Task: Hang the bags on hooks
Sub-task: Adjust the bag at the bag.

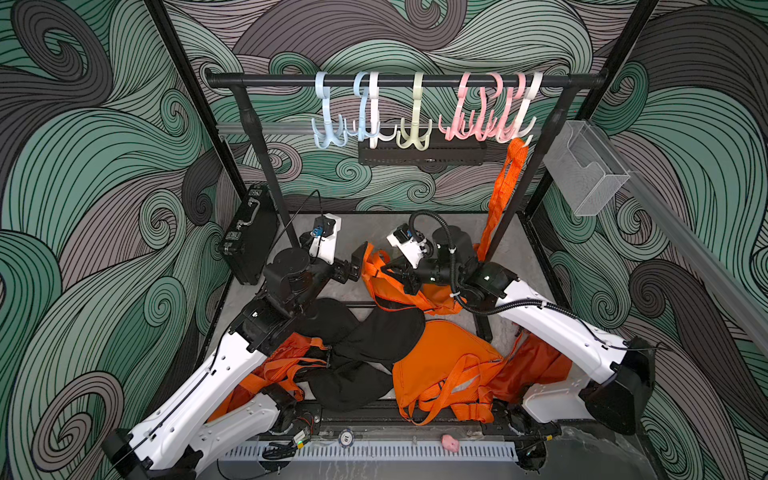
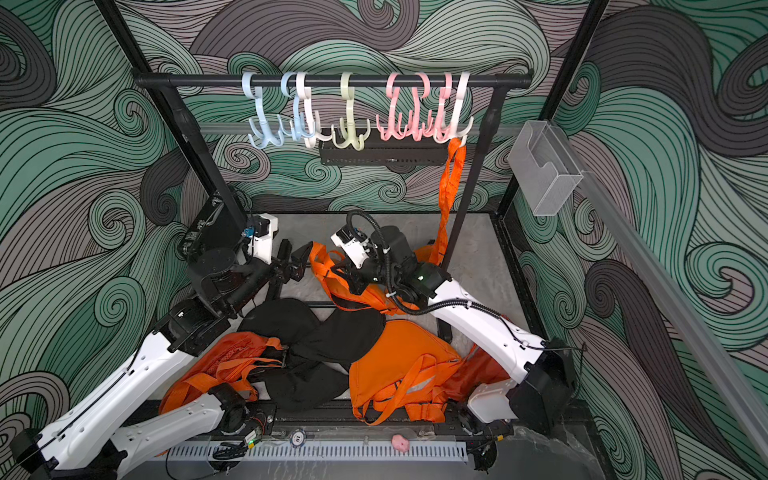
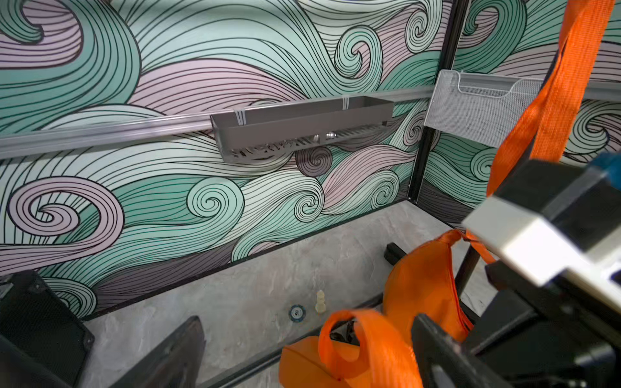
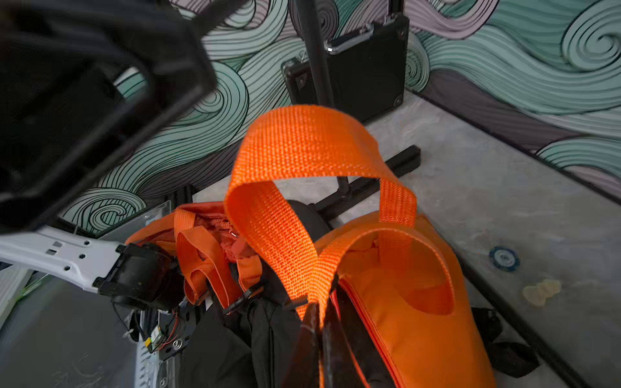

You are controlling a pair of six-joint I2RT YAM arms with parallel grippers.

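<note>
Orange webbing strap (image 4: 302, 161) of the orange fabric bag (image 4: 413, 322) rises as an upright loop closest to the right wrist camera. Its lower end is pinched between the nearly closed jaws of the right gripper (image 4: 319, 315).

The bag body lies on the grey floor (image 3: 252, 292) at the base of the black tubular garment rack (image 1: 399, 80). Its long axis runs roughly parallel to the rack's top bar, and the strap end points toward the rack post beside the black hard case (image 1: 249, 237).

The left gripper (image 3: 304, 329) is released, jaws spread wide, just beside the loop on that post's side.

Pastel plastic hooks (image 1: 413, 112) hang from the top bar, well above the bag. The white hook (image 1: 530, 112) at the bar's other end carries a second orange strap (image 1: 505, 183).

The marking on the blue poker chip (image 3: 297, 313) behind the rack is too small to read.
</note>
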